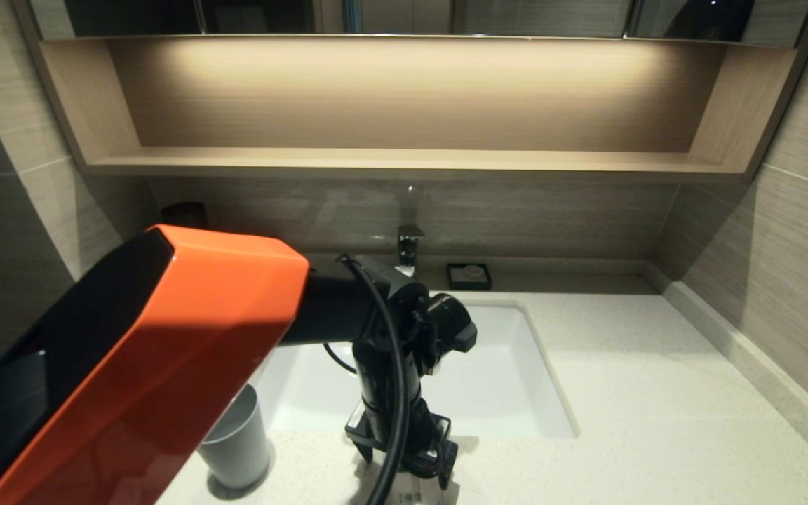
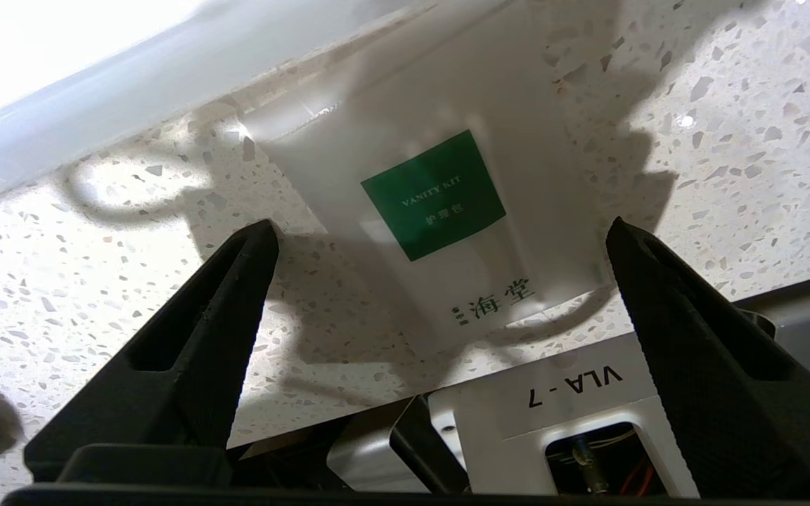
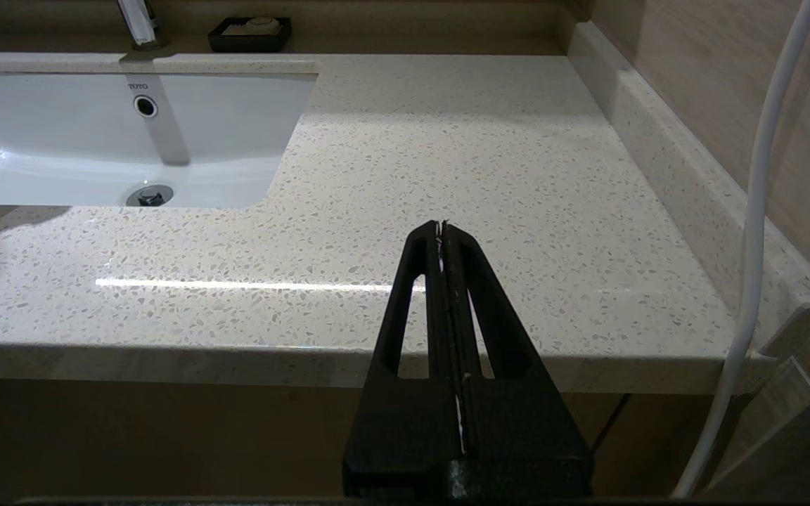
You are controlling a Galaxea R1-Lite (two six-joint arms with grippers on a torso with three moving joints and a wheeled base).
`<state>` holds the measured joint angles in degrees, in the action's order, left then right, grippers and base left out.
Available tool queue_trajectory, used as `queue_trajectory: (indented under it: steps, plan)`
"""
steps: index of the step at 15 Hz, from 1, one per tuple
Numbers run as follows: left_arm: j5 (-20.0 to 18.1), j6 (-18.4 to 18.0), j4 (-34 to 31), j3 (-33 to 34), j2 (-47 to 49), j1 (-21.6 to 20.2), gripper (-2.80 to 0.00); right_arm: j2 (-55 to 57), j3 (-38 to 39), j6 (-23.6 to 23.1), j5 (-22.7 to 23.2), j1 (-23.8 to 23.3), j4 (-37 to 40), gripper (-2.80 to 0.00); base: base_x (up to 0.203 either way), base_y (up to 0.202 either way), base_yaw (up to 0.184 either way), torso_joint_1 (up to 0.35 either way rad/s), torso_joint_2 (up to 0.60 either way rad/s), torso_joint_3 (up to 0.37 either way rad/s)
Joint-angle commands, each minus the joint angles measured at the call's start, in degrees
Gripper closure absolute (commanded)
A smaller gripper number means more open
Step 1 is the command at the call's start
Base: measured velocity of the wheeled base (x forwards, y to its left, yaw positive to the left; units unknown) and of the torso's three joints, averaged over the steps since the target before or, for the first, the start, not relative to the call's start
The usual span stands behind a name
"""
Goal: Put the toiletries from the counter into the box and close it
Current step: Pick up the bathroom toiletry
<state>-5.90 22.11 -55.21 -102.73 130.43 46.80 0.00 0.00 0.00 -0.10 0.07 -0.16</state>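
Black left gripper (image 2: 440, 232) spread wide, fingers (image 2: 229, 295) pointing down, hovering just over a sachet (image 2: 440, 211) lying flat on the counter (image 2: 81, 281). Whitish sachet between the two fingers, untouched, green label (image 2: 433, 195) up. Just beyond it, the sink (image 1: 502, 379) rim; close beside the arm, a grey cup (image 1: 239, 442) on the counter. Farther back, tap (image 1: 409, 245) and soap dish (image 1: 469, 275) by the wall. Well apart from all that, right gripper (image 3: 441, 235) pressed shut on nothing, held off the counter's front edge.
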Motion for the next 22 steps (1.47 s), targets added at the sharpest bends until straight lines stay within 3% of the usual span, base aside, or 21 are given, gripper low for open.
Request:
queue_trajectory:
  steps: [1,9,15,22]
  plan:
    - [-0.1,0.2,-0.3,0.1,0.6,0.0,-2.80,0.0,0.1,0.0,0.0,0.0,0.0,0.00,0.000,0.000,0.000,0.000,0.00,0.000]
    - [0.3,0.3,-0.3,-0.2,1.1,-0.3,-2.80,0.0,0.1,0.0,0.0,0.0,0.0,0.00,0.000,0.000,0.000,0.000,0.00,0.000]
    - [6.1,0.3,-0.4,0.0,0.5,-0.2,-2.80,0.0,0.1,0.0,0.0,0.0,0.0,0.00,0.000,0.000,0.000,0.000,0.00,0.000]
    - [6.5,0.2,-0.4,0.3,-0.1,0.0,-2.80,-0.1,0.0,0.0,0.0,0.0,0.0,0.00,0.000,0.000,0.000,0.000,0.00,0.000]
